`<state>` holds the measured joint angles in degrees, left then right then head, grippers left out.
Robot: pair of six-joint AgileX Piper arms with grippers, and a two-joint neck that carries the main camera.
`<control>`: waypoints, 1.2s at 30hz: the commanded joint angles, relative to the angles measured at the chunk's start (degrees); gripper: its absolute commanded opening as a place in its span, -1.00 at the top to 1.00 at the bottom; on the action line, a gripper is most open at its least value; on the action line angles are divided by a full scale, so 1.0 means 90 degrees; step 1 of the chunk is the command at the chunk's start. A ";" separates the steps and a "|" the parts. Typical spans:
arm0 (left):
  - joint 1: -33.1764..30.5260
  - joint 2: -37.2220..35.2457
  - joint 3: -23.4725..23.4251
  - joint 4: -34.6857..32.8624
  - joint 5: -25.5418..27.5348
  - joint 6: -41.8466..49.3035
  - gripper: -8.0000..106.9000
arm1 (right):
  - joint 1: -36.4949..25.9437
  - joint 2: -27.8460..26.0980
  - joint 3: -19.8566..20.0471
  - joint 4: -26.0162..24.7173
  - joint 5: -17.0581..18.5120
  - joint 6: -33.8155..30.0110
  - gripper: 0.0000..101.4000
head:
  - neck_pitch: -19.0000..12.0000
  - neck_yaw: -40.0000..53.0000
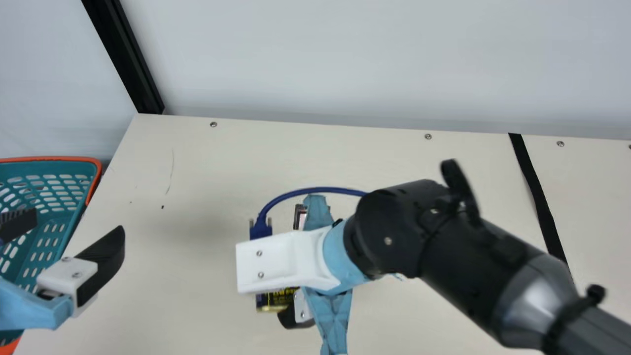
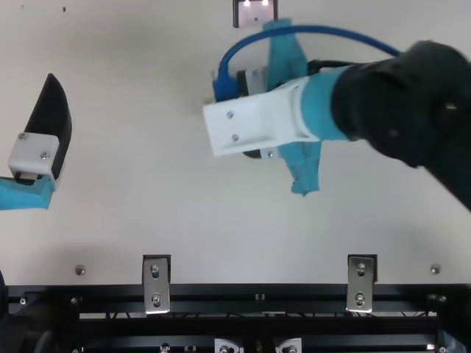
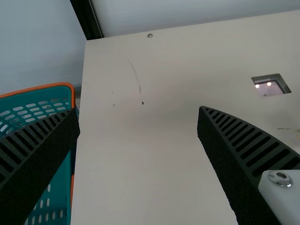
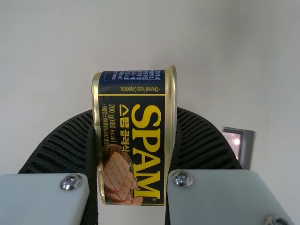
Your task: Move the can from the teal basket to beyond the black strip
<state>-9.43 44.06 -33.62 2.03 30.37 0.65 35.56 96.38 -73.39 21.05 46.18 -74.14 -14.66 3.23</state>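
Luncheon-meat can [image 4: 133, 140] is clamped in the right hand [image 1: 281, 264], out over the worktop [image 1: 197, 276] between the teal basket [image 1: 98, 172] and the black strip [image 1: 533, 187]. Near the basket, I can see the left hand [image 1: 76, 222], its ribbed fingers standing well apart

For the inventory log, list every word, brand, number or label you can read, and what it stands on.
"SPAM": large, on the can.
"스팸 클래식": on the can.
"200 g(680 kcal)": on the can.
"©Hormel Foods Corporation.": on the can.
The can's other fine print: too small to read.
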 commanded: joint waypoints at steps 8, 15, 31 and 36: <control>0.0000 0.0000 0.0000 0.0000 0.0000 0.0000 -0.71 | -0.0432 -0.0581 0.0262 0.1193 -0.1181 -0.0349 1.00 | -0.0035 -0.0024; 0.0000 0.0000 0.0000 0.0000 0.0000 0.0000 -0.71 | -0.0662 -0.0747 0.0460 0.2423 -0.1723 -0.0957 1.00 | -0.0035 -0.0024; 0.0000 0.0000 0.0000 0.0000 0.0000 0.0000 -0.71 | -0.2039 -0.0259 0.0494 0.5661 -0.0414 -0.3749 1.00 | -0.0035 -0.0024; 0.0000 0.0000 0.0000 0.0000 0.0000 0.0000 -0.71 | -0.2491 0.0116 0.0411 0.6091 0.0283 -0.4341 1.00 | -0.0035 -0.0024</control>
<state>-9.43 44.06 -33.62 2.03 30.37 0.65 14.40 96.47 -69.53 73.88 45.09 -110.59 -14.66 3.23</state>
